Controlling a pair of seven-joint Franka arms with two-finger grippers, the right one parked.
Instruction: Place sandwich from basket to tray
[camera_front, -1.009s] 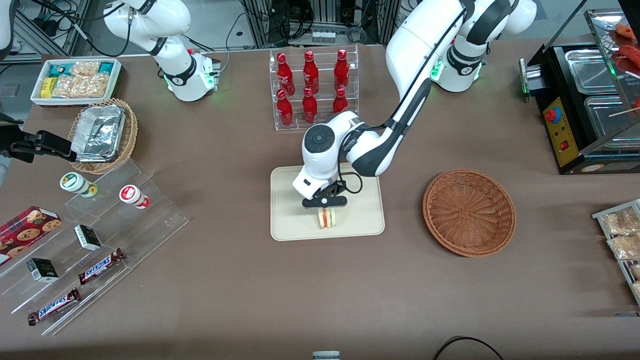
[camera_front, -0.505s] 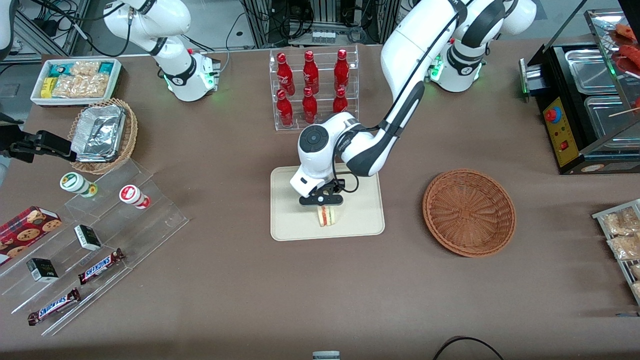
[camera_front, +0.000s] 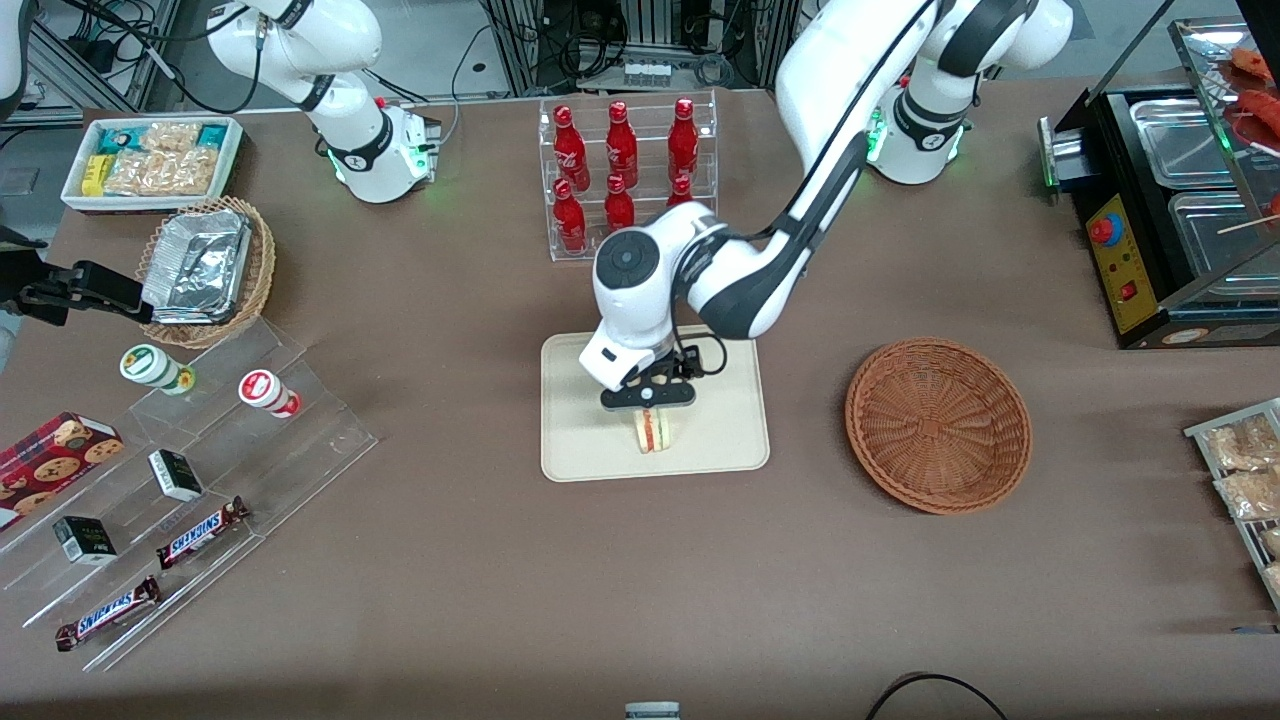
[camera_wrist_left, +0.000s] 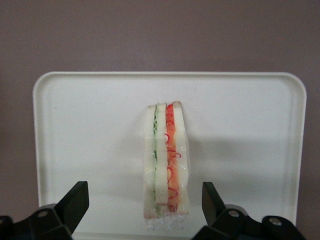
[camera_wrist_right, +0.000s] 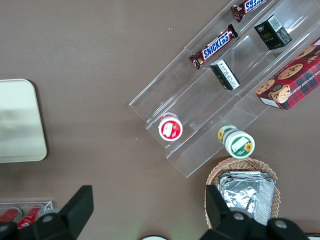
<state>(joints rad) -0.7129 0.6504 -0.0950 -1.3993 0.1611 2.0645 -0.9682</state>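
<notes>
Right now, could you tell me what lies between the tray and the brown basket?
Only bare table separates the tray and basket in the front view; the open gripper hovers above the sandwich.

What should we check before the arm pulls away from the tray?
1. Sandwich on the tray: ok, standing on edge inside the rim.
2. Gripper released: ok, fingers open, clear of the sandwich on both sides.
3. Sandwich stable: cannot tell, it stands upright and could tip.
4. Basket emptied: ok, nothing in it.
5. Path upward: ok, nothing above the gripper but its own arm.
</notes>
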